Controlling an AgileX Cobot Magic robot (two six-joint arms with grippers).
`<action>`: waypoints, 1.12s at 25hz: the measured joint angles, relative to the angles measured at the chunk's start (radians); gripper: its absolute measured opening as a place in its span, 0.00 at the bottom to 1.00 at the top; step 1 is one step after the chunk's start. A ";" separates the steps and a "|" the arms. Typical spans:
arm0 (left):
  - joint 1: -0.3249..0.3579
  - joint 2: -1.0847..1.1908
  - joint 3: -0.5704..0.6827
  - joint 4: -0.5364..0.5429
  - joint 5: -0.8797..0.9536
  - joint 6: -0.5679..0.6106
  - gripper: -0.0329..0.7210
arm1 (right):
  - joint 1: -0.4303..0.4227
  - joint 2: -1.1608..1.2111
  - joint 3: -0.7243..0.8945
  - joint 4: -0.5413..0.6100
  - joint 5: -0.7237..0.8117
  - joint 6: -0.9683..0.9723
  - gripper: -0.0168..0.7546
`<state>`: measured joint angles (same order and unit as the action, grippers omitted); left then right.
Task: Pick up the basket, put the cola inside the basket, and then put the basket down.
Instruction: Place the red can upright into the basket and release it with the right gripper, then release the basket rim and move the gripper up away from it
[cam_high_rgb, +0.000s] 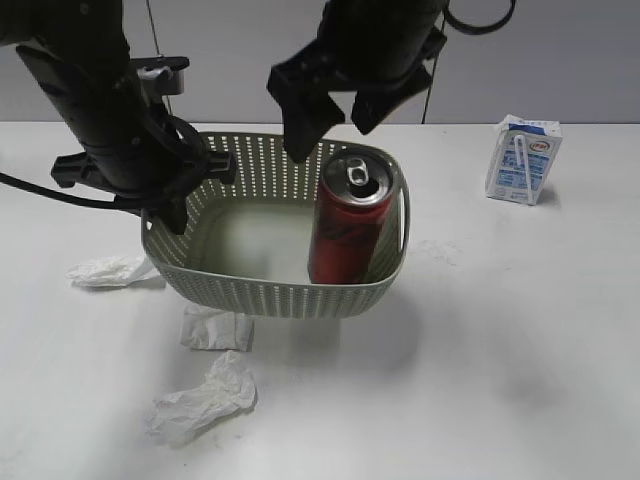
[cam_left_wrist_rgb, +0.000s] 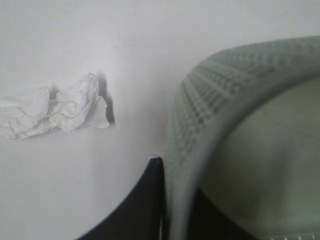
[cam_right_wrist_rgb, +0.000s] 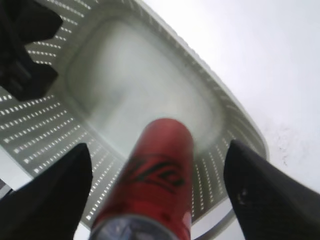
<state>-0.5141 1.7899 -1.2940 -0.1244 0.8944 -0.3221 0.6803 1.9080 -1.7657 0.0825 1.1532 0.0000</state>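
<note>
The sage-green basket (cam_high_rgb: 290, 295) hangs a little above the table, shadow beneath it. My left gripper (cam_high_rgb: 178, 195) is shut on its left rim; the left wrist view shows black fingers (cam_left_wrist_rgb: 165, 200) pinching the basket wall (cam_left_wrist_rgb: 200, 115). The red cola can (cam_high_rgb: 347, 222) stands upright inside the basket at its right end. My right gripper (cam_high_rgb: 325, 120) is open just above the can, not touching it. In the right wrist view the can (cam_right_wrist_rgb: 155, 180) stands between the spread fingers (cam_right_wrist_rgb: 157, 195), over the basket floor (cam_right_wrist_rgb: 130, 95).
A blue-and-white drink carton (cam_high_rgb: 523, 158) stands at the back right. Crumpled white tissues lie on the table: one left of the basket (cam_high_rgb: 108, 268), one under its front edge (cam_high_rgb: 215, 328), one nearer the front (cam_high_rgb: 200, 400). One tissue shows in the left wrist view (cam_left_wrist_rgb: 55, 110).
</note>
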 joint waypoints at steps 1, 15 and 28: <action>0.000 0.000 0.000 0.000 0.000 0.000 0.04 | 0.000 0.000 -0.032 0.000 0.013 0.000 0.83; 0.000 0.000 0.000 -0.090 0.011 0.007 0.04 | -0.255 0.000 -0.250 -0.024 0.037 -0.007 0.80; 0.000 0.101 -0.050 -0.131 0.025 -0.010 0.04 | -0.570 -0.238 0.121 -0.024 0.037 -0.011 0.79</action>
<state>-0.5141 1.8904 -1.3441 -0.2556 0.9199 -0.3316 0.1105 1.6701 -1.6448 0.0585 1.1905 -0.0111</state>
